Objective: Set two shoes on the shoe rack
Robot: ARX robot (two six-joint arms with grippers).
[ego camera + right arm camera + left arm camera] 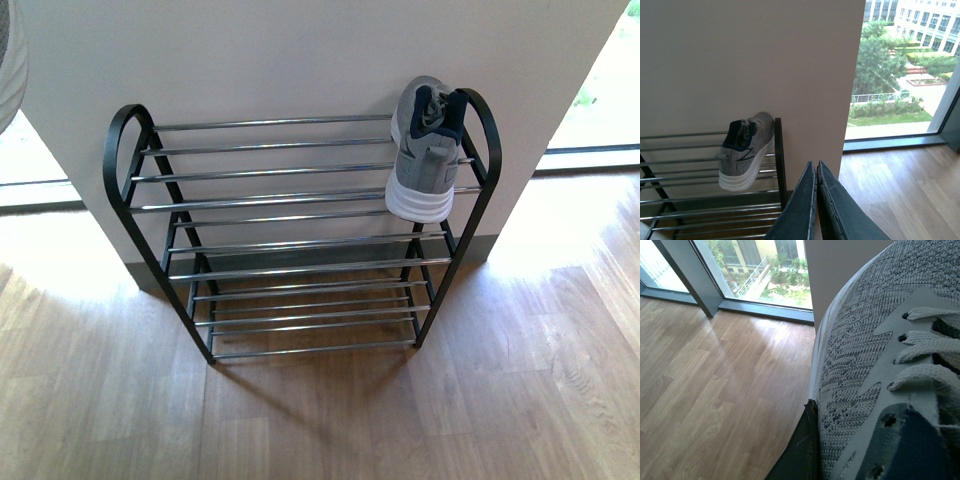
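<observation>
The shoe rack [300, 215] stands against the wall, with black uprights and chrome bars. One grey knit sneaker [425, 150] with a white sole rests on its top tier at the right end, heel toward me; it also shows in the right wrist view [745, 150]. My left gripper [814, 407] is shut on a second grey knit sneaker [865, 365], which fills that view; only one dark finger [800, 452] shows beside it. My right gripper [816, 167] is shut and empty, to the right of the rack's end upright [780, 160]. The slides are out of view. Neither arm shows in the front view.
The rack's other tiers [300, 295] hold nothing. The floor is wood [320, 420]. The beige wall [300, 60] behind the rack ends in a corner, with floor-to-ceiling windows [900, 75] on either side.
</observation>
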